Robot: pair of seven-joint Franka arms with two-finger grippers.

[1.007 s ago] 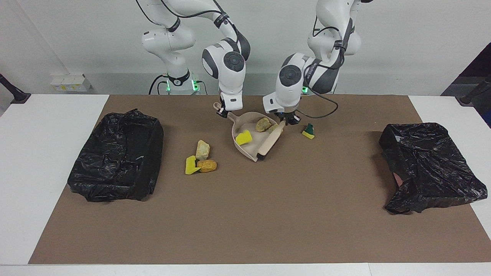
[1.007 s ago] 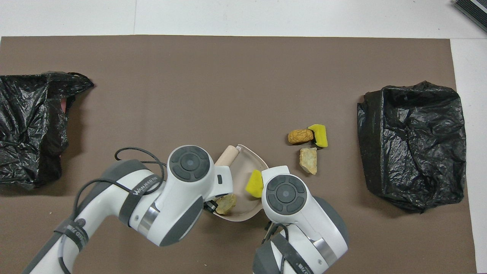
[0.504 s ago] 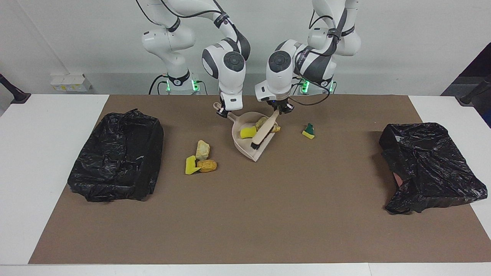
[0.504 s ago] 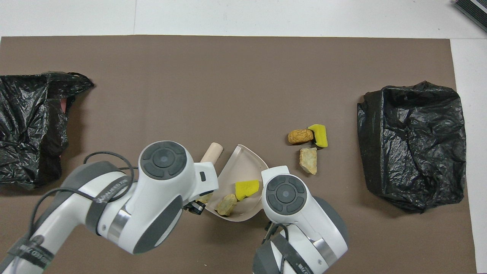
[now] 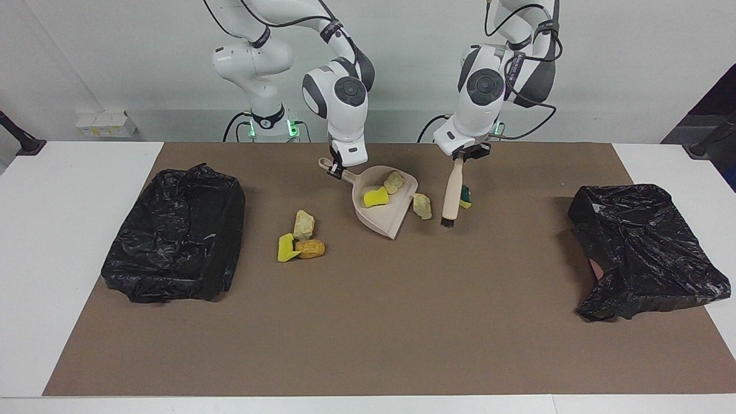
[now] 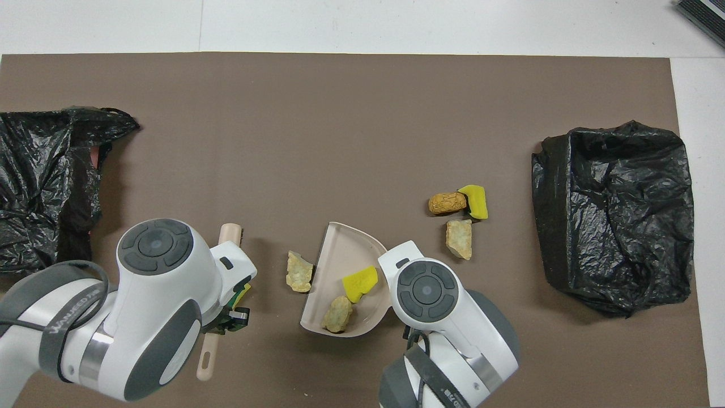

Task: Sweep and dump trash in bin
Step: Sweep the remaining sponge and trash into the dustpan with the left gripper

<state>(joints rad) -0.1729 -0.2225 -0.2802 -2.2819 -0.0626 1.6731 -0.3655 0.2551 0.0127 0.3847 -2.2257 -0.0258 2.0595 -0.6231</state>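
**Two scraps in the dustpan, five still on the mat**

Nearest the robots, the right gripper (image 5: 335,167) is pinched on the handle of a beige dustpan (image 5: 386,215), which rests on the brown mat (image 5: 368,322) with its open mouth facing away from the robots and toward the left arm's end. Inside the pan lie a yellow sponge wedge (image 5: 376,196) and a pale foam chunk (image 5: 394,181). The left gripper (image 5: 464,155) is pressed shut on the handle of a beige brush (image 5: 452,192), which is held nearly level with its dark bristles well above the mat. A green-and-yellow sponge bit (image 5: 465,197) lies just beside the brush, partly hidden by its handle. Another pale chunk (image 5: 422,206) sits on the mat between the brush and the pan's mouth, just outside the lip.

By my judgement the sweeping is under halfway: two pieces collected, nothing dumped.

Farther from the robots, toward the right arm's end, three scraps cluster together: a beige chunk (image 5: 303,224), a yellow wedge (image 5: 285,248) and a tan-orange chunk (image 5: 310,248) touching it.

A black-lined bin (image 5: 175,236) stands at the right arm's end of the table, and a second black bag (image 5: 644,247), slumped and crumpled, at the left arm's end. Scraps lie between the pan and each one
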